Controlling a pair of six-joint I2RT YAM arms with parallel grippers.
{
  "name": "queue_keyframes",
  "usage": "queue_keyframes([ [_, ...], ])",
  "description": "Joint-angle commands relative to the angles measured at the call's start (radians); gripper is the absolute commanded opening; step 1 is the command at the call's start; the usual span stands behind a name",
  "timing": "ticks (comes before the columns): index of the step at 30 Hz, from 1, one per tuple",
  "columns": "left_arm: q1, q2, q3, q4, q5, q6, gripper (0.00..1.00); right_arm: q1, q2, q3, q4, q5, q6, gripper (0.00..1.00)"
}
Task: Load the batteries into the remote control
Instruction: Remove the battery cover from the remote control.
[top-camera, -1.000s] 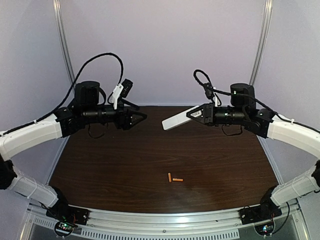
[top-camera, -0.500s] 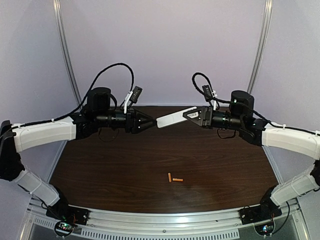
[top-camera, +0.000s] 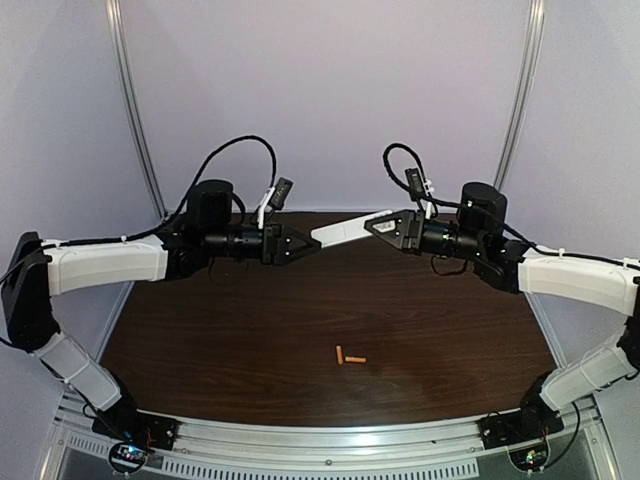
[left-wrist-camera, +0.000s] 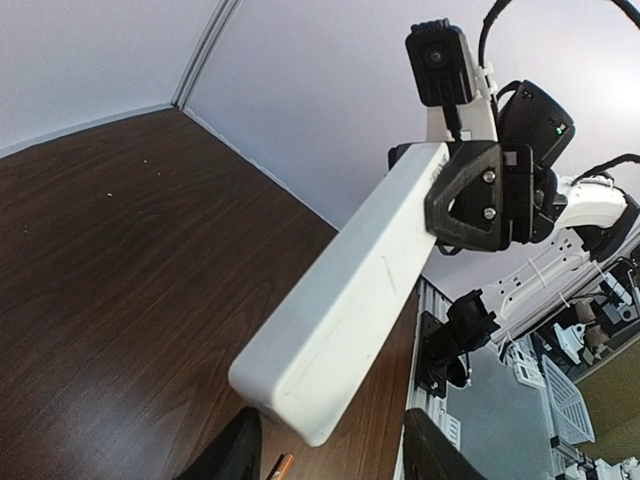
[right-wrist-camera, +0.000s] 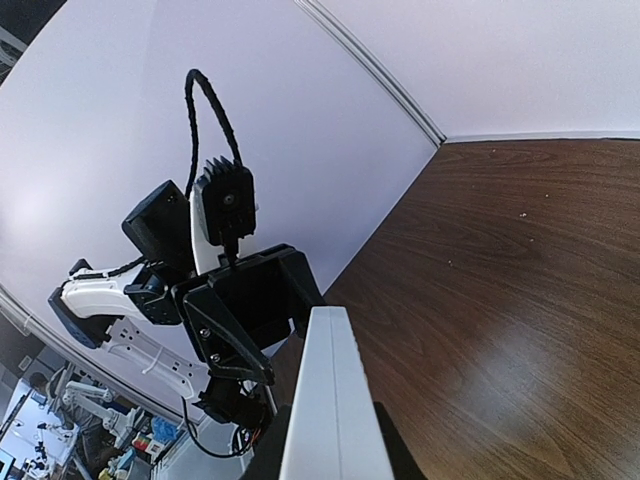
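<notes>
Hanging above the surface's far edge, the slim white remote control is clamped at one end in the right claw. The left claw stands apart astride its free end. Two orange batteries lie touching near the near edge.

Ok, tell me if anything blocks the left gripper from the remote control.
Nothing visible does. The remote control, held in the air by the right gripper, points its free end at the open left gripper.
</notes>
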Motion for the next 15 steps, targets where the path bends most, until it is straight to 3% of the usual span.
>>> queue_keyframes([
  [1, -0.021, 0.049, 0.045, 0.087, 0.035, -0.039, 0.48, 0.021, 0.022, -0.007, 0.065, -0.019, 0.011, 0.00],
  [7, -0.023, 0.074, 0.062, 0.107, 0.040, -0.054, 0.45, 0.027, 0.025, -0.003, 0.052, -0.013, -0.003, 0.00],
  [15, -0.033, 0.087, 0.061, 0.183, 0.061, -0.093, 0.51, 0.027, 0.024, -0.008, 0.041, -0.002, -0.019, 0.00],
])
